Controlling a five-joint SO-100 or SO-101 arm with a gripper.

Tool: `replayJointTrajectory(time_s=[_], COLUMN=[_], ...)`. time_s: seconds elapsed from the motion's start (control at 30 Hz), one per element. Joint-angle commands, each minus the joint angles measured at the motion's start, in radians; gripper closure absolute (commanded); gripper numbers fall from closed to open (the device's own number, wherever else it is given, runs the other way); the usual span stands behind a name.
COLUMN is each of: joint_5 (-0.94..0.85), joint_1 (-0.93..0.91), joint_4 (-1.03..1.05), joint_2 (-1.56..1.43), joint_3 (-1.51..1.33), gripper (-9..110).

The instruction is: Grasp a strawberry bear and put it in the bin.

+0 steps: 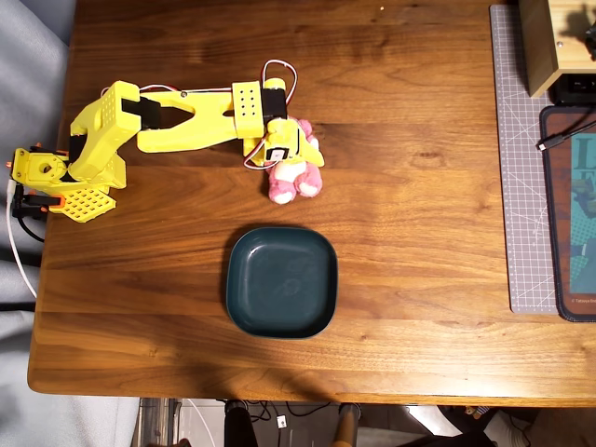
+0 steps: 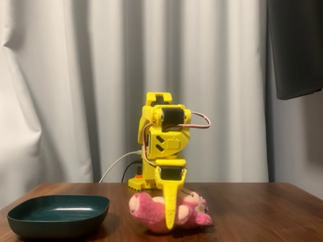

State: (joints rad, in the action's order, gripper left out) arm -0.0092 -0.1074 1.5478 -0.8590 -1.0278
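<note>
The strawberry bear (image 1: 300, 179) is a small pink plush lying on the wooden table, just past the far edge of the bin (image 1: 281, 281), a dark teal rounded-square dish. My yellow gripper (image 1: 284, 160) is lowered onto the bear and covers its upper part. In the fixed view one finger (image 2: 170, 201) reaches down in front of the bear (image 2: 146, 207) almost to the table; the other finger is hidden behind it. The bear rests on the table. The bin (image 2: 58, 214) stands empty to the bear's left in that view.
A grey cutting mat (image 1: 521, 168), a dark-framed pad (image 1: 573, 214) with a cable, and a wooden box (image 1: 549, 42) lie along the right edge in the overhead view. The arm's base (image 1: 56, 177) sits at the left edge. A curtain hangs behind the table.
</note>
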Motion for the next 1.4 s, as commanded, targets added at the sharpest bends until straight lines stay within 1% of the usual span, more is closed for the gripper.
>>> replayJointTrajectory(time_s=[0.0,0.07,0.17,0.3,0.5,0.57,0.63,0.8,1.03,1.27,1.37], joint_5=[0.014,0.017,0.021,0.026,0.035,0.051,0.064,0.071,0.123,0.101,0.067], joint_1=[-0.014,-0.015,-0.015,-0.014,0.000,0.003,0.008,0.005,0.021,0.216,0.310], joint_4=[0.003,0.003,0.003,0.003,0.035,0.124,0.249,0.249,0.247,0.227,0.163], joint_2=[-0.008,-0.008,-0.008,-0.005,-0.011,-0.014,-0.015,-0.307,-0.600,-0.687,-0.735], joint_3=[0.057,0.060,0.064,0.072,0.118,0.230,0.416,0.377,0.265,0.252,0.179], gripper=[66,72,94,101,101,101,101,101,101,101,101])
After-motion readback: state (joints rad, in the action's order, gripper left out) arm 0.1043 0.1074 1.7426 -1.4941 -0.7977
